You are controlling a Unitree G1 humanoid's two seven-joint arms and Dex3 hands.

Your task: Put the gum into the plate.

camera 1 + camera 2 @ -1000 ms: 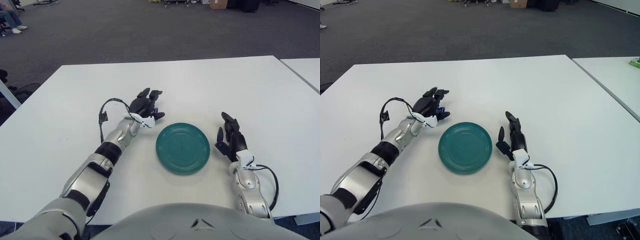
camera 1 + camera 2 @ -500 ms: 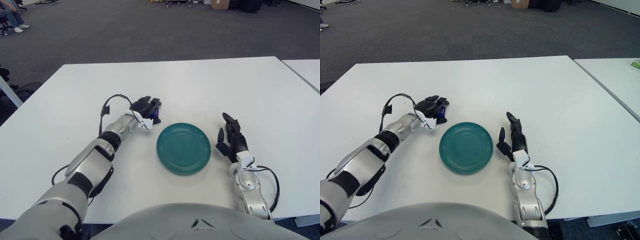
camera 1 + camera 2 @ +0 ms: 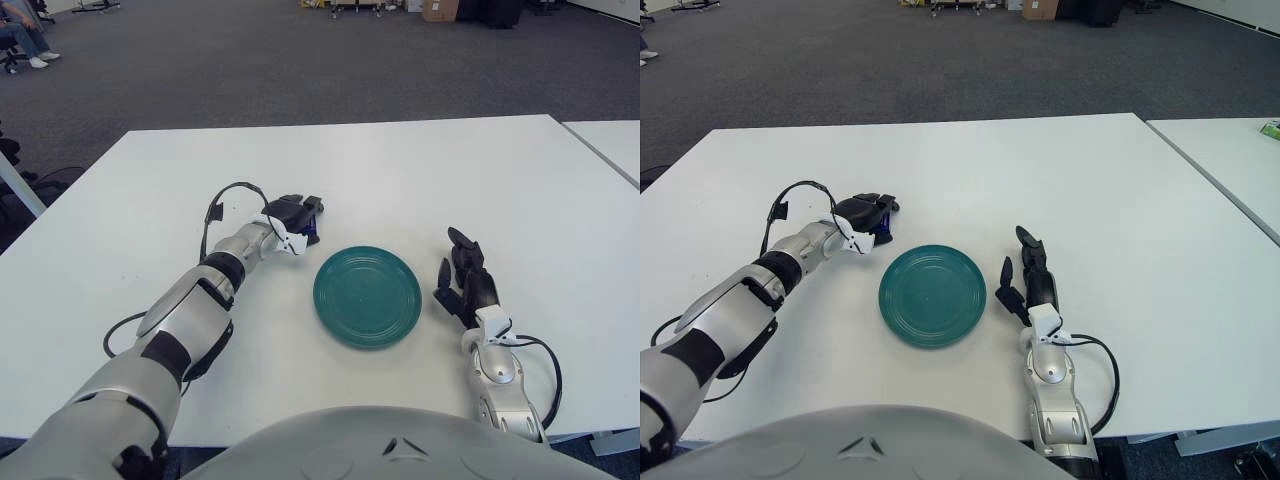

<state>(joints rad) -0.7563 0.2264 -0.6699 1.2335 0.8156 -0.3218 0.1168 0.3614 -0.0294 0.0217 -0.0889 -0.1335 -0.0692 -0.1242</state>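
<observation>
Left of centre, my left hand (image 3: 291, 213) wraps its fingers over the blue gum (image 3: 311, 228), axis hidden; right hand (image 3: 466, 280) lies open beside the plate (image 3: 366, 296)

One plate (image 3: 367, 296), one gum (image 3: 312, 226), two tables (image 3: 450, 180)

Left hand (image 3: 864, 216) curled over blue gum (image 3: 881, 229), beside green plate (image 3: 932, 295).

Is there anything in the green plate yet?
No, the plate is empty: only its bare green surface shows. The gum is a blue bit under the left hand, on the table beside the plate.
</observation>
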